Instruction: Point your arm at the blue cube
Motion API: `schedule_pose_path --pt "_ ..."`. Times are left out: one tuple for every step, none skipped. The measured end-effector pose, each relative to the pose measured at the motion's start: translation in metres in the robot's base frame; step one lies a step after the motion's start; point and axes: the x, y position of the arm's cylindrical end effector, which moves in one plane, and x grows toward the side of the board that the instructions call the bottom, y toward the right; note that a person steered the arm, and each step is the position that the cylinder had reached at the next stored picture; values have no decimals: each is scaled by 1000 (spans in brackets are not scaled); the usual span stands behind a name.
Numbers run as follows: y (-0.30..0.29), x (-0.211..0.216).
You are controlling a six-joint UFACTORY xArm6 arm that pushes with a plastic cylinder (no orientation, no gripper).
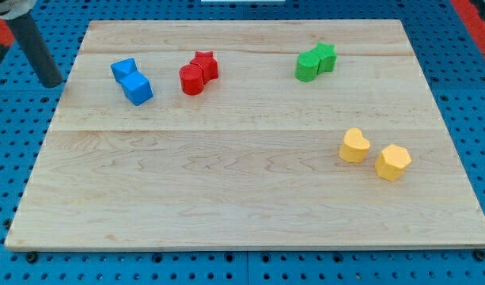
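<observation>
A pale wooden board [250,190] lies on a blue pegboard [13,150] with rows of small holes; at the view's top corners a bit of red surface shows.

There is no claw on this arm, so nothing is spread, pressed together or pinching; it ends in a dark rod. My tip [51,83] is at the view's upper left, just off the left edge of the board, above the pegboard. It touches no block.

The blue cube [137,87] is to the right of my tip, near but apart from it. A second blue block [123,69], whose shape I cannot tell exactly, touches it on its upper left side.

Further right, a red cylinder [191,80] touches a red star [204,65]. At the view's upper right a green cylinder touches a green star [325,56]. At the right, lower, a yellow heart [354,146] and a yellow hexagon-like block [392,161] stand just beside each other.

All blocks stay well inside the edges. The lower left of the board and its middle are open, and the gap between my tip and the blue pair is free.
</observation>
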Motion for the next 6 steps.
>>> schedule_pose_path --pt "0 0" --pt "47 33" --pt "98 45" --pt "99 46" --pt "137 58" --pt "140 58"
